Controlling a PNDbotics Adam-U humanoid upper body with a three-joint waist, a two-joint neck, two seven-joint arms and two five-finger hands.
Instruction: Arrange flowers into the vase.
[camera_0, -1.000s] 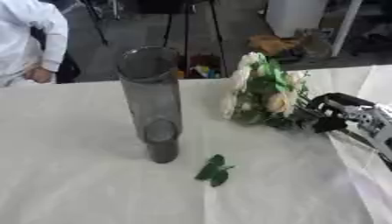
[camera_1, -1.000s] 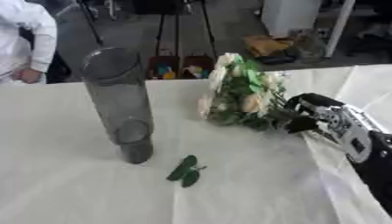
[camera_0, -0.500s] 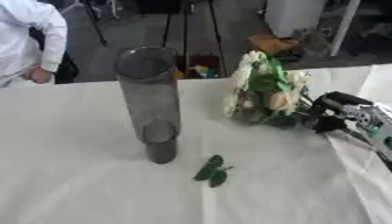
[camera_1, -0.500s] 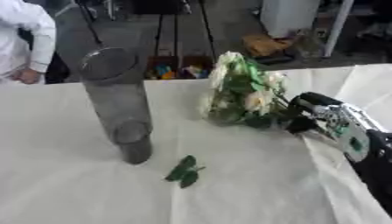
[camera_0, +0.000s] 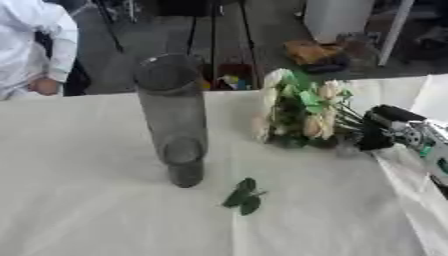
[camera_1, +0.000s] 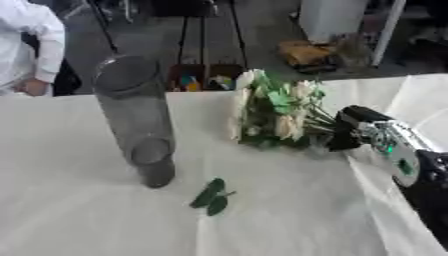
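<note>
A tall clear glass vase (camera_0: 173, 115) stands upright left of the table's middle, with nothing in it. To its right, a bunch of cream flowers with green leaves (camera_0: 302, 110) is held up just above the table, heads pointing left. My right hand (camera_1: 360, 131) comes in from the right edge, its fingers curled round the stems. A loose sprig of green leaves (camera_0: 243, 196) lies on the cloth in front of the vase. My left hand shows in neither view.
A white cloth (camera_0: 87, 210) covers the table. Beyond the far edge are a person in white (camera_0: 35, 45) at the upper left, a crate of small things (camera_0: 229, 80) and a brown bag (camera_0: 313, 52) on the floor.
The bouquet and my right hand have hardly moved. The vase and the loose leaves lie as before.
</note>
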